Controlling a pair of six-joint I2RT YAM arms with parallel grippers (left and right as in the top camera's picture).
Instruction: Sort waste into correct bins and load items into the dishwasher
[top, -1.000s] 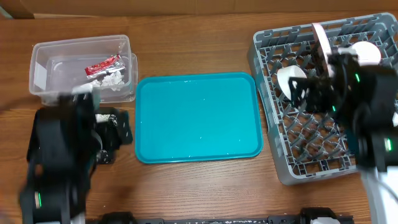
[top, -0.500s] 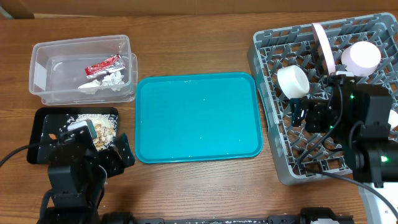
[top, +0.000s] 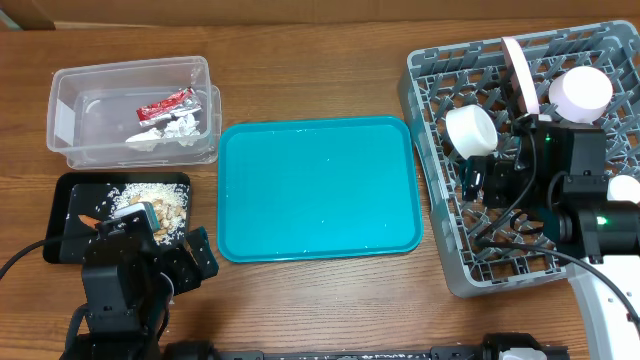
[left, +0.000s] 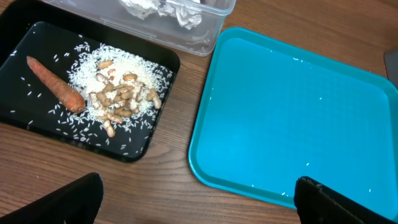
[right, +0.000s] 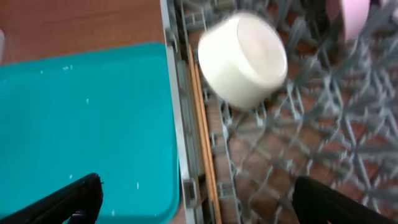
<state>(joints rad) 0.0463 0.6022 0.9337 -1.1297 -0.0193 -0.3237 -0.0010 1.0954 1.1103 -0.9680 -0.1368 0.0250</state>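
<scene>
Overhead view of a wooden counter (top: 300, 50). At far left, a clear tub (top: 70, 110) holds a red foil wrapper (top: 165, 105) and crumpled paper (top: 180, 127). Just nearer, a black tray (top: 65, 215) holds 1 carrot (left: 56, 92) and crumbly scraps (left: 121, 96). A teal tray (top: 318, 188) sits mid-counter, with narrow strips of counter on either side. At right, the grey dish rack (top: 425, 130) holds a white cup (top: 471, 130), a pink bowl (top: 582, 92), an upright plate (top: 518, 65), and 2 chopsticks (right: 204, 143) along its left wall. The left gripper (left: 202, 205) hangs wide open by the black tray's near-right corner. The right gripper (right: 202, 202) hangs wide open over the rack's left edge.
</scene>
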